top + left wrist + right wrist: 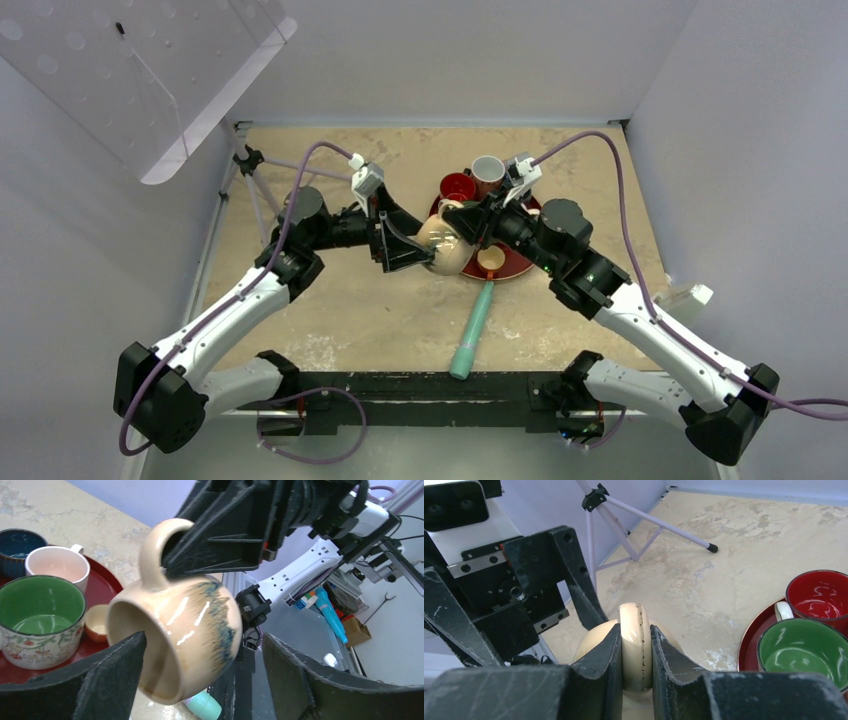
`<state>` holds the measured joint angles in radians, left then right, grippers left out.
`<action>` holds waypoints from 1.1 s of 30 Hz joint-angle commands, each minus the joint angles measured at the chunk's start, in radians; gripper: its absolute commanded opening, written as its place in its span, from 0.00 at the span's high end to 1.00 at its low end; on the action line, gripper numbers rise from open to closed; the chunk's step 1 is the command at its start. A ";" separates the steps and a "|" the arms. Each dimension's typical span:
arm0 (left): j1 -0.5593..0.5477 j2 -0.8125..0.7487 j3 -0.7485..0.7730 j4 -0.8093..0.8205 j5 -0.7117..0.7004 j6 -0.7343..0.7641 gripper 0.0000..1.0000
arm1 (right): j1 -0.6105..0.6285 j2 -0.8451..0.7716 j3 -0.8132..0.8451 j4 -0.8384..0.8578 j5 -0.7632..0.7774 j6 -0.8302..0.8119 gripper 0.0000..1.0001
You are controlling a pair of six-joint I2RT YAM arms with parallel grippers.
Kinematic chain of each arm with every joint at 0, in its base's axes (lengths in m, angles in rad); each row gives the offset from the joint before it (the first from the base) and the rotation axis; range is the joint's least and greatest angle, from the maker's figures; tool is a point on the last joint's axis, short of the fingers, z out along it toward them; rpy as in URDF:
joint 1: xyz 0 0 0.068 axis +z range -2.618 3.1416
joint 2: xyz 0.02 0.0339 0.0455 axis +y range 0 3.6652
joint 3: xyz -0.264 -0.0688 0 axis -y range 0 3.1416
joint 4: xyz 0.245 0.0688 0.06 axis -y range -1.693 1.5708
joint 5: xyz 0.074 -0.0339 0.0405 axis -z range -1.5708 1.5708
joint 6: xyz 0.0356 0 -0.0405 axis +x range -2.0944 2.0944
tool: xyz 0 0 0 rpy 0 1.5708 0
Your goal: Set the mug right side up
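- From above: the round beige clay mug (pixel 447 247) with a small loop handle was up between the two claws, by the left edge of the round dark red tray (pixel 515 268); the left claw (pixel 425 248) was spread wide around it; the right claw (pixel 470 225) was at its handle; a long teal tube (pixel 473 328) lay on the sandy brown table (pixel 350 310).
- From the left wrist: the mug (pixel 185 635) was tipped on its side in the air, handle up; the left claw (pixel 202 642) was spread, with one finger well clear of the mug; the right claw (pixel 175 562) pinched the handle; on the tray (pixel 107 587) stood a flowery white cup with a green inside (pixel 42 615), a pale cup with a pink inside (pixel 57 565) and a tiny tan cup (pixel 96 622).
- From the right wrist: the right claw (pixel 635 635) was pressed on both sides of the mug (pixel 634 625) handle; a shiny red cup (pixel 821 595) stood on the tray (pixel 754 640).
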<state>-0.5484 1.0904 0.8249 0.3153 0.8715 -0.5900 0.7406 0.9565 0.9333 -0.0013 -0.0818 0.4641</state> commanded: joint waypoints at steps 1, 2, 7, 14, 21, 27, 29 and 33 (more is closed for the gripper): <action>-0.016 -0.003 -0.027 0.122 0.027 -0.046 0.25 | 0.003 -0.013 0.055 0.226 -0.033 0.031 1.00; -0.016 -0.004 -0.030 0.122 0.028 -0.046 0.32 | 0.003 -0.014 0.051 0.241 -0.033 0.034 1.00; -0.015 -0.003 -0.031 0.136 0.031 -0.060 0.64 | 0.002 -0.006 0.043 0.290 -0.052 0.034 1.00; -0.011 -0.018 -0.028 0.048 0.007 -0.007 1.00 | 0.003 0.004 -0.062 0.349 -0.125 0.030 1.00; -0.001 -0.056 -0.003 -0.478 -0.217 0.646 1.00 | 0.011 0.115 -0.153 0.349 -0.161 0.032 1.00; -0.002 -0.092 -0.078 -0.637 -0.278 1.153 1.00 | 0.086 0.335 -0.074 0.326 -0.216 -0.012 0.79; -0.001 -0.104 -0.101 -0.686 -0.292 1.279 1.00 | 0.092 0.394 -0.040 0.288 -0.233 -0.022 0.75; -0.002 -0.128 -0.133 -0.841 -0.314 1.572 1.00 | 0.098 0.432 0.011 0.203 -0.255 -0.032 0.67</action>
<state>-0.5388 1.0138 0.6983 -0.4168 0.5751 0.4965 0.8143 1.4048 0.8337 0.2050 -0.2413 0.4133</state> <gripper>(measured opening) 0.119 0.305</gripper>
